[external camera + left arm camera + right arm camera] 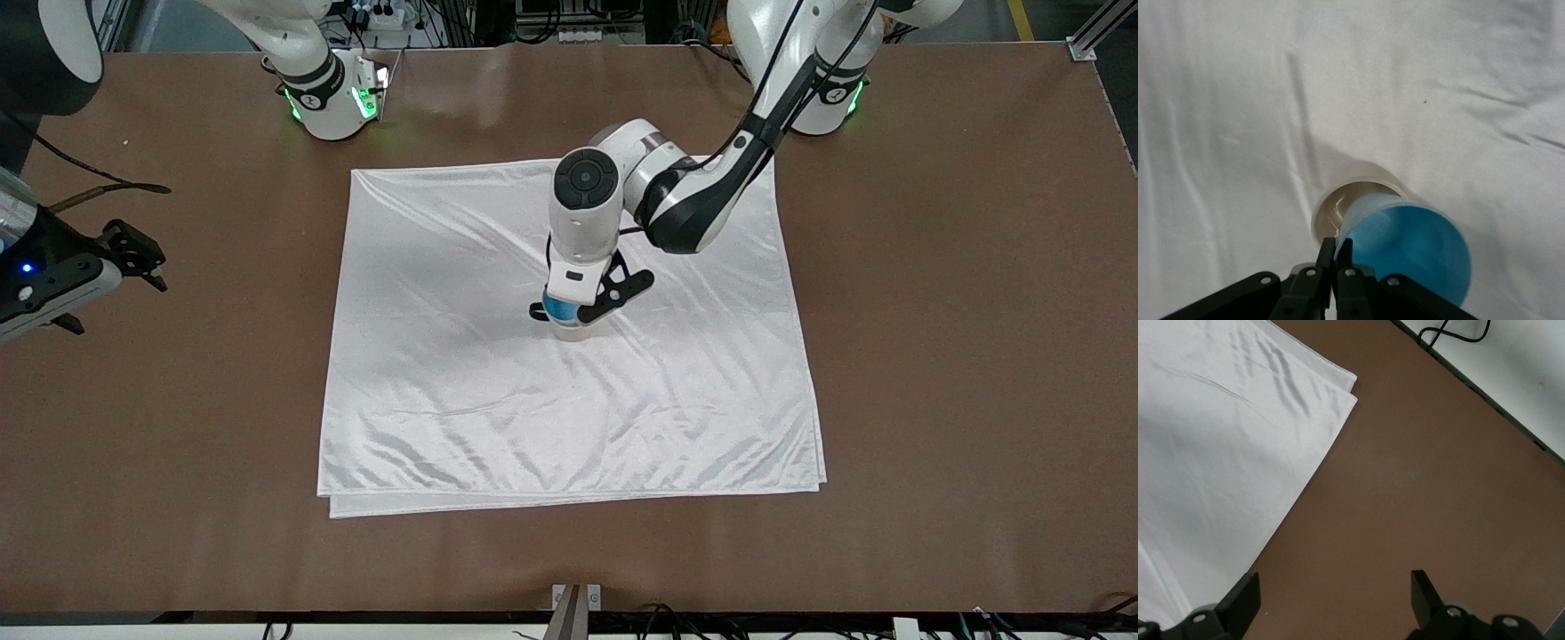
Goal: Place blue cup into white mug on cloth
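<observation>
The white mug (pixel 575 333) stands on the cloth (pixel 444 373) near its middle. My left gripper (pixel 553 313) is shut on the rim of the blue cup (pixel 560 308) and holds it right over the mug. In the left wrist view the fingers (pixel 1327 252) pinch the wall of the blue cup (pixel 1411 250). The cup is tilted, with its lower end at the mouth of the mug (pixel 1350 200). The mug's handle is hidden. My right gripper (pixel 142 262) is open and empty over bare table beside the cloth's edge at the right arm's end.
The brown table (pixel 933 356) surrounds the cloth on all sides. In the right wrist view my right gripper (pixel 1336 593) hangs over bare table (pixel 1418 487), next to the layered corner of the cloth (pixel 1218 453).
</observation>
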Action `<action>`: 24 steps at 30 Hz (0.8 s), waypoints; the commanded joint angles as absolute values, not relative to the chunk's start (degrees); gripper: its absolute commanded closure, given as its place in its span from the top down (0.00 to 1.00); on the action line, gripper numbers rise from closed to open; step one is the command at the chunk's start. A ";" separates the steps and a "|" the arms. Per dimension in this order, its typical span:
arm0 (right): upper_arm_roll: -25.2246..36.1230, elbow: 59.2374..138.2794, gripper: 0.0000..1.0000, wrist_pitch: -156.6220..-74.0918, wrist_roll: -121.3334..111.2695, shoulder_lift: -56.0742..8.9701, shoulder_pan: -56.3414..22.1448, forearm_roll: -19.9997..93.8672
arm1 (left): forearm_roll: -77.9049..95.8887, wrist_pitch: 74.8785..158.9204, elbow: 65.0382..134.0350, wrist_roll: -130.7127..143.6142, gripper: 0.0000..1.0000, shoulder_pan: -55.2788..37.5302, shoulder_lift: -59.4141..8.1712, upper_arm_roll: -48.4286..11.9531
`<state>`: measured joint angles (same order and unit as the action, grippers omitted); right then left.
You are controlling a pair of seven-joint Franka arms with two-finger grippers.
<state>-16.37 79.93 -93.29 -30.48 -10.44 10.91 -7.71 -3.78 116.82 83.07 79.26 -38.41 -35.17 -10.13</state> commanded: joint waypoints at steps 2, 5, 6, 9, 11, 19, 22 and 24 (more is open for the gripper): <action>-17.05 79.19 1.00 -89.83 -26.03 -9.58 12.65 -6.24 | -5.54 117.42 82.88 80.95 0.00 -39.29 -35.86 -9.49; -17.23 79.63 1.00 -89.82 -22.95 -7.39 12.92 -6.15 | -5.97 117.42 82.88 80.95 0.00 -39.20 -36.56 -9.49; -17.23 79.89 1.00 -89.82 -21.81 -6.77 12.92 -6.15 | -6.15 117.51 82.88 80.95 0.00 -39.20 -36.74 -9.49; -17.31 80.24 1.00 -88.95 -18.20 -6.24 12.92 -6.15 | -6.50 117.60 82.88 80.95 0.00 -39.20 -37.26 -9.49; -17.31 80.33 1.00 -88.16 -17.58 -6.15 12.92 -6.15 | -6.59 118.30 82.88 80.95 0.00 -39.20 -37.35 -9.49; -17.31 82.26 1.00 -88.33 -14.51 -4.40 14.85 -5.89 | -6.59 120.14 82.88 80.95 0.00 -39.20 -38.58 -9.49; -17.31 83.84 1.00 -88.77 -11.35 -3.26 15.21 -5.89 | -6.59 120.67 82.88 80.95 0.00 -39.20 -38.67 -9.49; -17.31 84.72 1.00 -89.03 -9.76 -2.38 15.29 -5.80 | -6.59 121.02 82.88 80.95 0.00 -39.20 -39.20 -9.41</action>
<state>-16.52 80.52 -88.17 -14.07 -6.13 13.58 -7.40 -4.91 119.65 83.09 79.26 -38.43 -38.50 -10.06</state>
